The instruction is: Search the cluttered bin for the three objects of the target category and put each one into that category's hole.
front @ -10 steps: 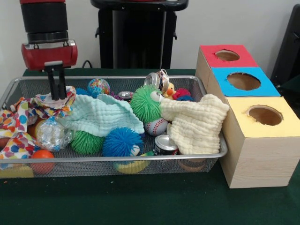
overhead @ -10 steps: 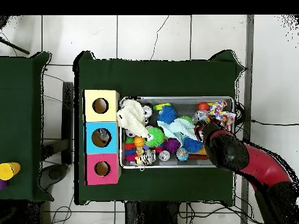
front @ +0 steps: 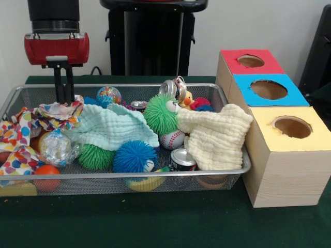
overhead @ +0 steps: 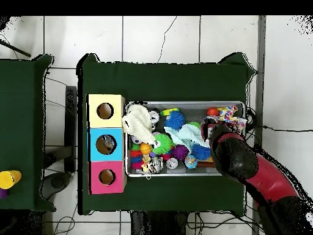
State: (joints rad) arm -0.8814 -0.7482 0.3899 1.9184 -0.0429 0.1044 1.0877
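Note:
The wire mesh bin (front: 155, 174) holds a heap of toys and cloths. One crushed clear plastic bottle (front: 54, 148) lies at the bin's left end, below a bright patterned cloth (front: 58, 111). Other such bottles are hidden. My gripper (front: 64, 99) hangs at the bin's far left, its tips at the top of the patterned cloth, above and behind the bottle. Its black fingers (front: 70, 82) stand close together with nothing lifted between them. In the overhead view the red arm (overhead: 235, 156) covers the gripper at the bin's (overhead: 183, 103) right end.
Three boxes stand right of the bin, with a red top (front: 251, 61), a blue top (front: 269, 89) and a yellow top (front: 292, 126), each with a round hole. Spiky balls (front: 134, 156), cans (front: 182, 157), a baseball, a mint cloth (front: 111, 126) and a cream cloth (front: 217, 137) fill the bin.
My gripper has risen a little and shifted slightly right above the patterned cloth. The cloth and the toys have stayed where they were.

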